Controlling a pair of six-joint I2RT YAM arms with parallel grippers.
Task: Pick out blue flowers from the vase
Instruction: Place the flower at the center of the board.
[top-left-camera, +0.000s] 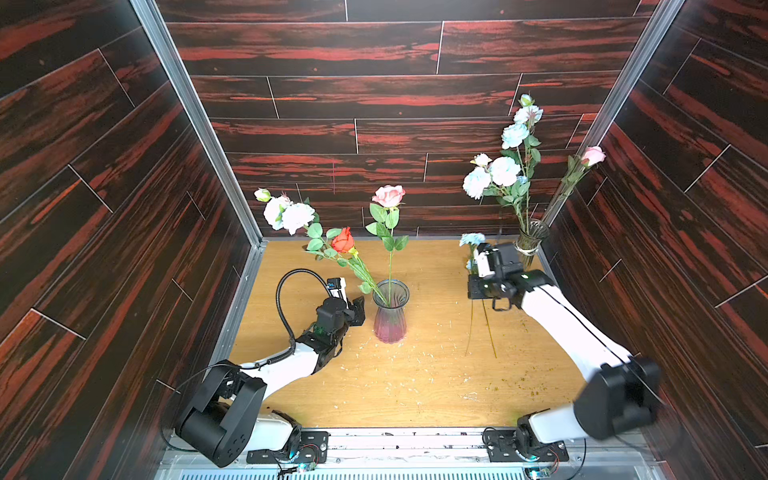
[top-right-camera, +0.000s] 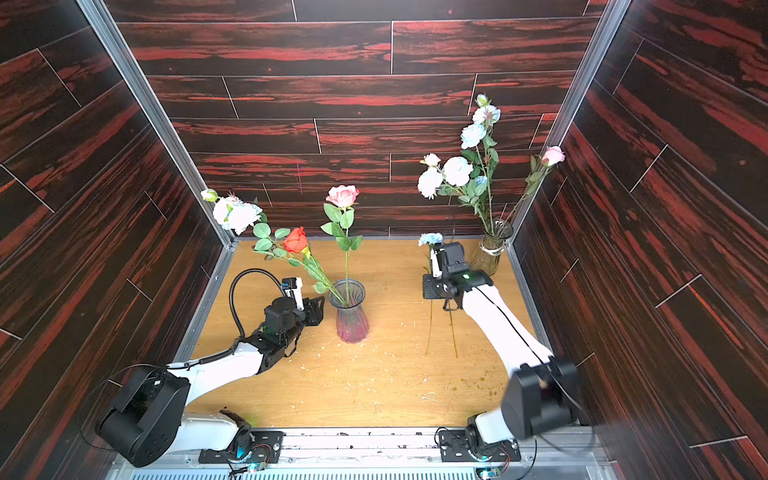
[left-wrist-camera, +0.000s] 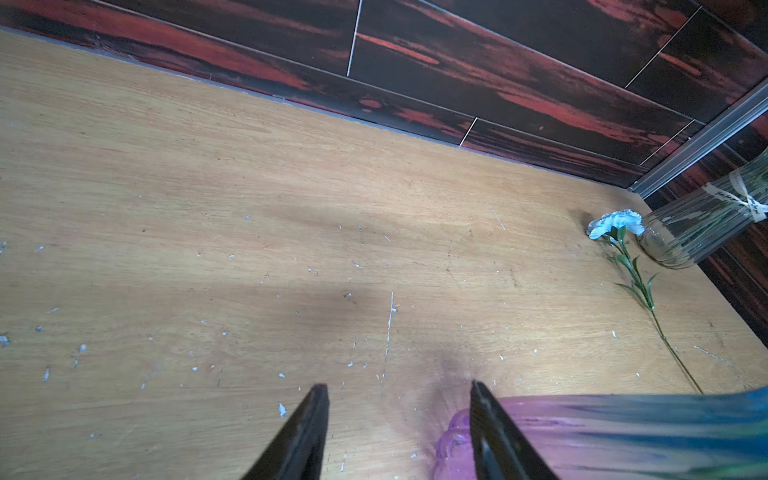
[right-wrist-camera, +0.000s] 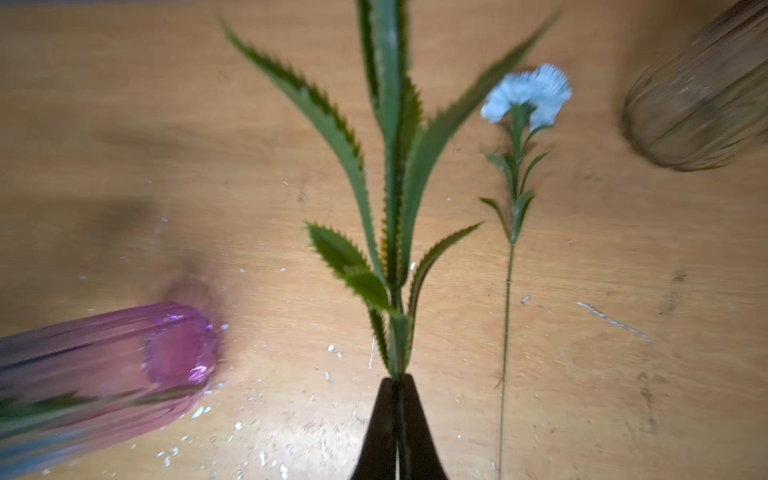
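In both top views the purple vase (top-left-camera: 390, 320) (top-right-camera: 352, 322) holds one spray of blue flowers (top-left-camera: 287, 214) (top-right-camera: 236, 215) leaning left, plus a red rose (top-left-camera: 343, 240) and a pink rose (top-left-camera: 389, 195). My left gripper (top-left-camera: 358, 309) (left-wrist-camera: 399, 390) stands open beside the vase's base, nothing between its fingers. My right gripper (top-left-camera: 473, 291) (right-wrist-camera: 398, 380) is shut on the green stem of a blue flower (right-wrist-camera: 395, 232), held above the table. A second blue flower (right-wrist-camera: 525, 95) (left-wrist-camera: 617, 223) lies on the table beside it.
A clear glass vase (top-left-camera: 532, 241) (top-right-camera: 494, 245) in the back right corner holds more pale blue sprays (top-left-camera: 500, 170) and a pink rose (top-left-camera: 593, 156). Dark wood-pattern walls close in three sides. White flecks litter the wooden table (top-left-camera: 415, 382).
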